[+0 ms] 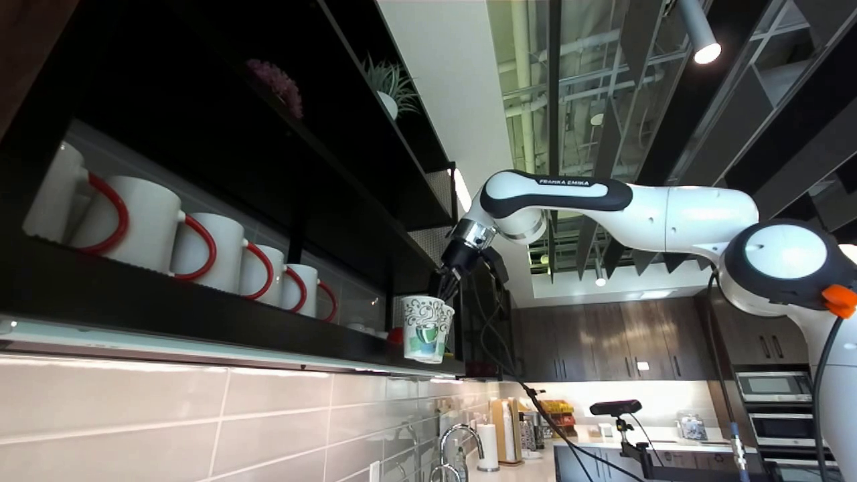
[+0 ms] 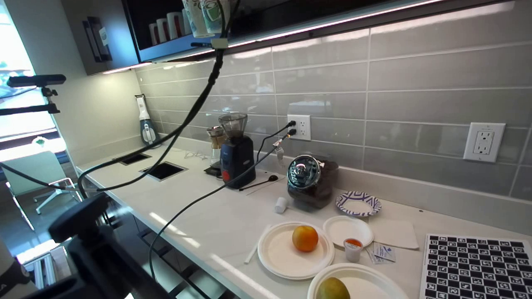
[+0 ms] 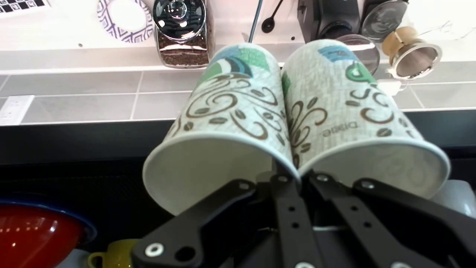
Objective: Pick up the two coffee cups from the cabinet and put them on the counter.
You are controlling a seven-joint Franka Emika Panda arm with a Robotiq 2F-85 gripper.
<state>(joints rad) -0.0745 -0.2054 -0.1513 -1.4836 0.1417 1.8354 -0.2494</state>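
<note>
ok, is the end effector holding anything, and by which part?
Two coffee cups: the end effector pinches their adjoining walls at the rims, apparently one finger inside each.

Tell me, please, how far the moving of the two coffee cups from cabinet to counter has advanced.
Already done: both paper coffee cups appear out of the black wall cabinet, hanging in front of it.
In hand: the tool is shut, pinching the pair together side by side.
Left: lowering them to the white counter and letting go; neither stands there yet.
</note>
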